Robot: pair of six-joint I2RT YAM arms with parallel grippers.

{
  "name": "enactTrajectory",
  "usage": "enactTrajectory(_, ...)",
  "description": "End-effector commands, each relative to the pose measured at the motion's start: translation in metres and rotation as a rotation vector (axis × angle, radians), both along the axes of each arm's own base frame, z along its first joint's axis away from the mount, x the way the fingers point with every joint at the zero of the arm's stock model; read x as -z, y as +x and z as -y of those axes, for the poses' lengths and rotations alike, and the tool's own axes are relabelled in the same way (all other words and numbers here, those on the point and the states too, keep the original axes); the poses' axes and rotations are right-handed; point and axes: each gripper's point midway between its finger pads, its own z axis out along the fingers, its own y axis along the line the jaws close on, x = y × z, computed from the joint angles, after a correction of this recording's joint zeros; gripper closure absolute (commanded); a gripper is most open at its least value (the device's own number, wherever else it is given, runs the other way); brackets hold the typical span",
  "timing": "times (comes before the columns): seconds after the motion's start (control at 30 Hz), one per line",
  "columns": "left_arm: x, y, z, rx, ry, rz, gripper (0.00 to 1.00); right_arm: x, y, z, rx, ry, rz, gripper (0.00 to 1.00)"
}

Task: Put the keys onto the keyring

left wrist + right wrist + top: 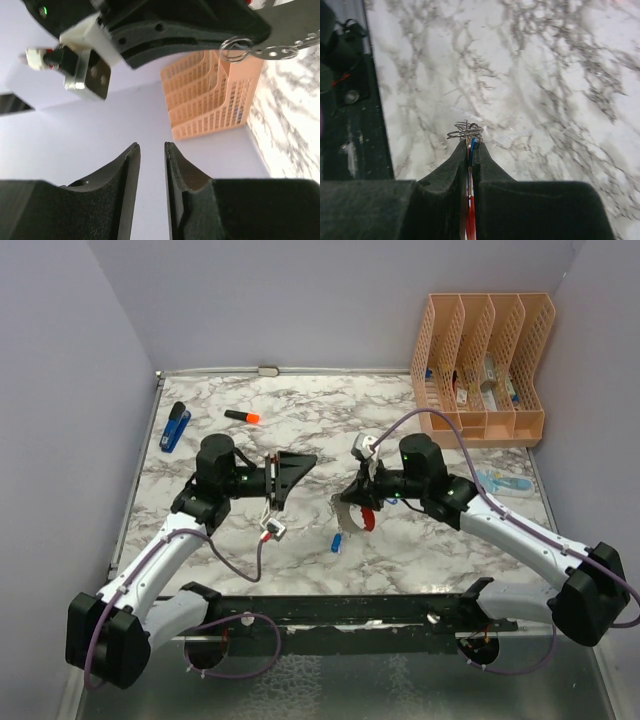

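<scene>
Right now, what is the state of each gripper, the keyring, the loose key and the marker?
left gripper: jaws a little apart, empty.
right gripper: shut on the keyring.
keyring: held in the right gripper.
key: lying loose on the table.
marker: capped, lying flat.

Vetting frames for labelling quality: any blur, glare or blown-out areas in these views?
Top external: evenly lit, sharp. Left wrist: marble table blurred, washed out at right; orange file rack slightly soft. Right wrist: marble in focus, wire ring crisp, dark fingers show little detail.
</scene>
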Motion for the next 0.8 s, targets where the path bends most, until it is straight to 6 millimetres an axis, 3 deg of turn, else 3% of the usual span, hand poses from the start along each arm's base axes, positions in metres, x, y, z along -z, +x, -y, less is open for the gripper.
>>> enactTrajectory(0.0, -0.043, 0.045, -0.01, -0.312, -0.142, -0.181, 0.75, -0.027, 0.051, 0.019, 0.275, -0.031, 0.156, 0.99)
enactTrajectory(0.13, -0.045, 0.076, -0.008, -0.545, -0.215, -0.595, 0.79, -0.031, 0.077, 0.029, 0.411, -0.065, 0.191, 0.99)
enactTrajectory(0.33, -0.035, 0.08, 0.025, -0.67, -0.313, -1.235, 0.72, -0.037, 0.099, 0.044, 0.562, -0.097, 0.227, 0.99)
enactTrajectory(0.5, -0.026, 0.053, 0.038, -0.624, -0.288, -1.453, 0.65, -0.038, 0.104, 0.054, 0.639, -0.127, 0.22, 0.99)
enactTrajectory(0.63, 0.002, 0.033, 0.049, -0.616, -0.204, -1.684, 0.64, -0.043, 0.1, 0.049, 0.634, -0.103, 0.175, 0.99)
enactTrajectory(0.77, 0.006, 0.031, 0.058, -0.586, -0.191, -1.757, 0.64, -0.044, 0.096, 0.05, 0.636, -0.091, 0.155, 0.99)
